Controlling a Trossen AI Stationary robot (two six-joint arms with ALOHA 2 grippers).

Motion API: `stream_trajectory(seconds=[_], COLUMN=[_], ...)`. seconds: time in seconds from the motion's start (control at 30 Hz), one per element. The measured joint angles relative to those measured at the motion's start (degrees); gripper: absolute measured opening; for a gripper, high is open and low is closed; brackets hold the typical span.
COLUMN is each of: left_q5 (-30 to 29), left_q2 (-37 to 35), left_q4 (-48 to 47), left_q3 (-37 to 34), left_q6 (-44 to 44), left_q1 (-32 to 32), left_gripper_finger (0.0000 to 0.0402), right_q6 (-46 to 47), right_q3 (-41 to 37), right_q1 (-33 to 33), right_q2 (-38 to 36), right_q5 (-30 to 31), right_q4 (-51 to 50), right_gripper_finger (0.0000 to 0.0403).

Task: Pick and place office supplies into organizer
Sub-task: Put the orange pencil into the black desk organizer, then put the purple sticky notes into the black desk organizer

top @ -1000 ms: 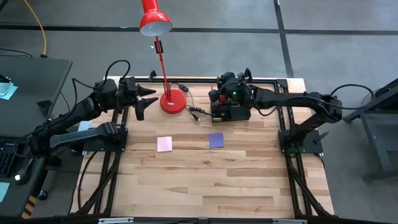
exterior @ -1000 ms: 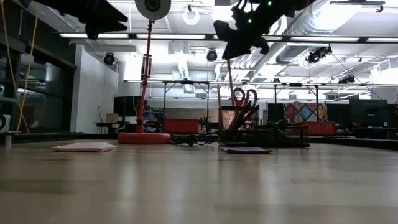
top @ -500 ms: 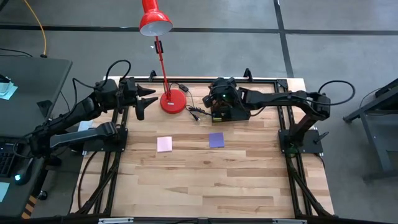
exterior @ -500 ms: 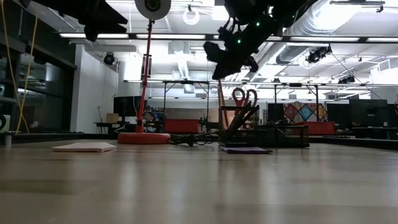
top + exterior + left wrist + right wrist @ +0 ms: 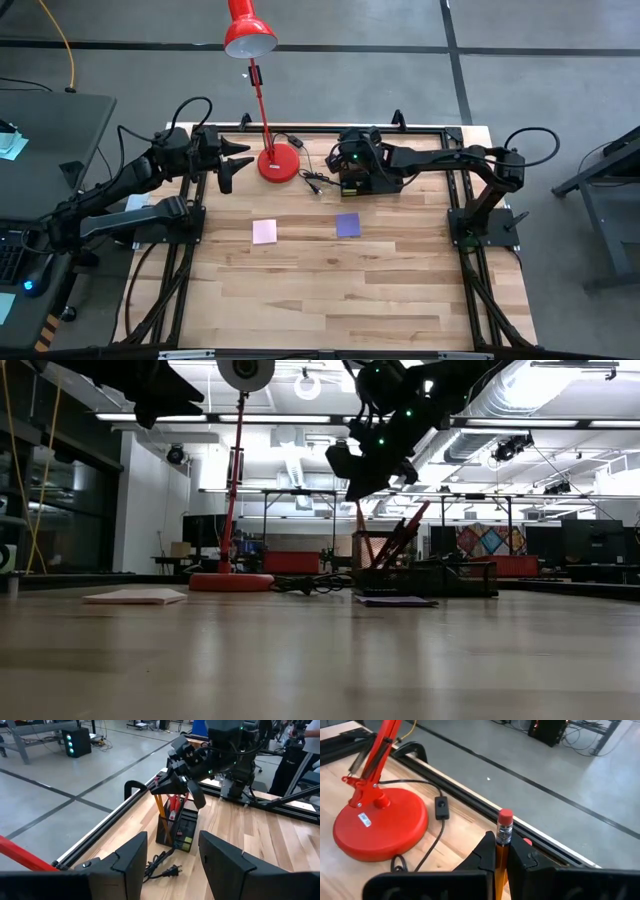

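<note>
My right gripper [image 5: 347, 163] hangs over the black organizer [image 5: 370, 183] at the table's far side, shut on an orange pencil [image 5: 501, 855]. The left wrist view shows the pencil [image 5: 160, 809] reaching down into the organizer's tall mesh cup [image 5: 169, 827]. Red-handled scissors [image 5: 408, 528] lean in that cup. A pink sticky-note pad [image 5: 264, 231] and a purple one [image 5: 348, 224] lie flat on the wood nearer the middle. My left gripper [image 5: 172, 865] waits open, raised at the far left [image 5: 236, 158]. My right gripper pinches the pencil between its two fingers just below the metal band of the eraser end [image 5: 504, 836]. The red eraser [image 5: 505, 816] sticks out past the fingertips. The fingers come from the table's right, slanting down, across the pencil. The pencil stands nearly upright, its lower part inside the cup [image 5: 163, 822].
The red desk lamp's round base [image 5: 279, 163] stands left of the organizer, its stem rising over the table. Its black cable and plug [image 5: 313, 181] lie between base and organizer. A black frame rail [image 5: 470, 795] runs along the far edge.
My right gripper has sunk and gone toward the table's left, over the organizer, carrying the pencil down into the cup. The scissors in the cup, upright before, now lean over.
</note>
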Motion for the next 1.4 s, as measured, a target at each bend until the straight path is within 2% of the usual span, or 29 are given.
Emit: stream_trajectory(seconds=[0.1, 0.3, 0.47, 0.63, 0.87, 1.03, 1.1, 1.2, 1.3, 1.4], left_q5=[0.0, 0.0, 0.0, 0.0, 0.0, 0.2, 0.2, 0.2, 0.1, 0.1], left_q2=[0.0, 0.0, 0.0, 0.0, 0.0, 0.0, 0.0, 0.4, 0.8, 0.8], left_q4=[0.0, 0.0, 0.0, 0.1, 0.1, 0.1, 0.1, 0.1, 0.3, 0.4], left_q3=[0.0, 0.0, 0.0, 0.0, 0.0, 0.0, 0.0, 0.0, 0.1, 0.1], left_q6=[0.0, 0.0, 0.0, 0.0, 0.0, -0.1, -0.1, 1.2, 1.6, 1.8], left_q1=[0.0, 0.0, 0.0, 0.0, 0.0, 0.0, 0.0, 0.0, 0.0, 0.0], left_gripper_finger=[0.0166, 0.0166, 0.0166, 0.0166, 0.0166, 0.0166, 0.0166, 0.0166, 0.0166, 0.0166], right_q6=[0.4, 1.8, 5.3, 5.3, 2.8, 2.7, 2.3, 2.0, 3.0, 8.6], right_q3=[0.0, 0.0, 0.0, 0.0, 0.0, 0.0, 0.0, 0.0, 0.0, 0.0], right_q1=[0.0, 0.0, 0.0, 0.0, 0.0, 0.0, 0.1, 0.9, 1.8, 2.5], right_q2=[0.0, 0.0, 0.0, 0.0, -0.8, -4.3, -6.3, -9.7, -13.1, -15.6], right_q5=[0.2, 1.2, 2.8, 2.8, 3.1, 5.1, 4.6, 3.3, -2.1, -8.4], right_q4=[0.0, -2.7, -8.8, -8.8, -3.4, -11.4, -13.0, -10.1, -3.3, -2.2], right_gripper_finger=[0.0009, 0.0052, 0.0046, 0.0044, 0.0096, 0.0135, 0.0148, 0.0163, 0.0175, 0.0184])
